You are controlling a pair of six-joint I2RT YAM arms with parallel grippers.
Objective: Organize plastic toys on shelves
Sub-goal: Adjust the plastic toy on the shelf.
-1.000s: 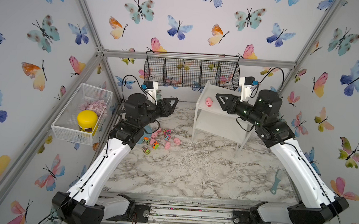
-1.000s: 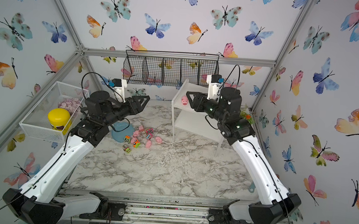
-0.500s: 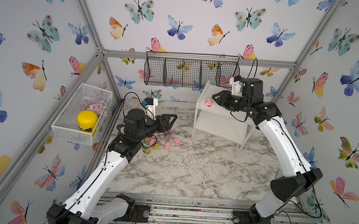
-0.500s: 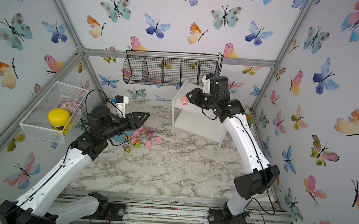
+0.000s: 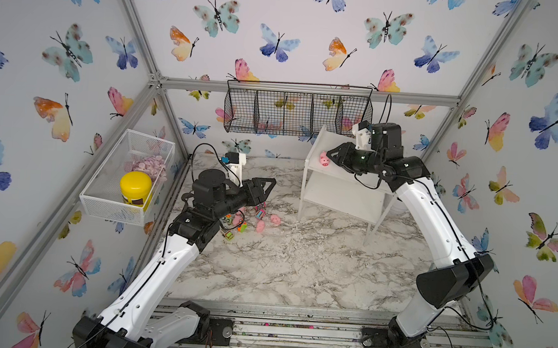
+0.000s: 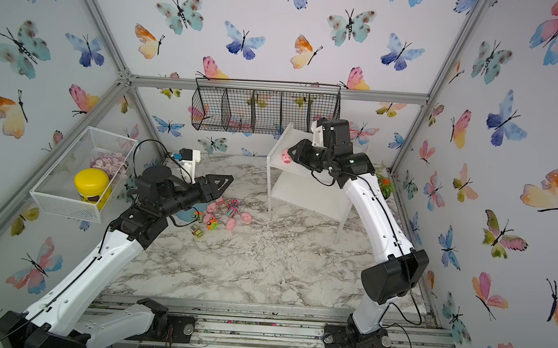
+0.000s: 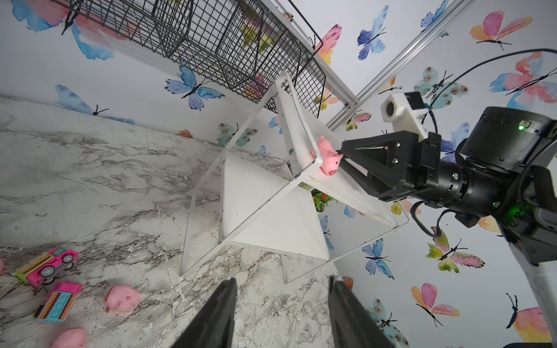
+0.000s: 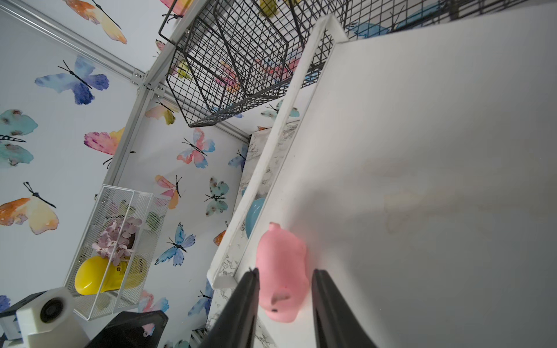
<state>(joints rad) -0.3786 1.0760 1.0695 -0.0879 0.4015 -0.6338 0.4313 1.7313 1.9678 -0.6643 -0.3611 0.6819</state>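
Observation:
A pink pig [image 5: 324, 158] [image 6: 286, 156] lies at the left end of the top board of the white shelves [image 5: 337, 192] [image 6: 303, 190]. My right gripper [image 5: 330, 153] [image 6: 291, 150] [image 8: 284, 269] straddles the head end of this pig [image 8: 280, 256]. It is open: one finger touches the pig and a thin gap shows at the other. More plastic toys lie on the marble floor: pigs [image 5: 260, 226] [image 7: 122, 298] and small trucks [image 5: 242, 226] [image 7: 45, 265]. Above this heap my left gripper [image 5: 270, 181] [image 6: 228, 178] [image 7: 281, 278] hangs open and empty.
A black wire basket [image 5: 295, 112] hangs on the back wall just above the shelves. A white mesh basket [image 5: 101, 199] on the left wall holds a yellow-lidded jar [image 5: 135, 185] and pale pink flowers [image 5: 148, 165]. A blue dish [image 8: 254, 214] lies under the left arm.
The right arm folded back while its gripper stayed at the pig on the top board, and its jaws narrowed. The left gripper sank lower over the heap. The pig has not moved.

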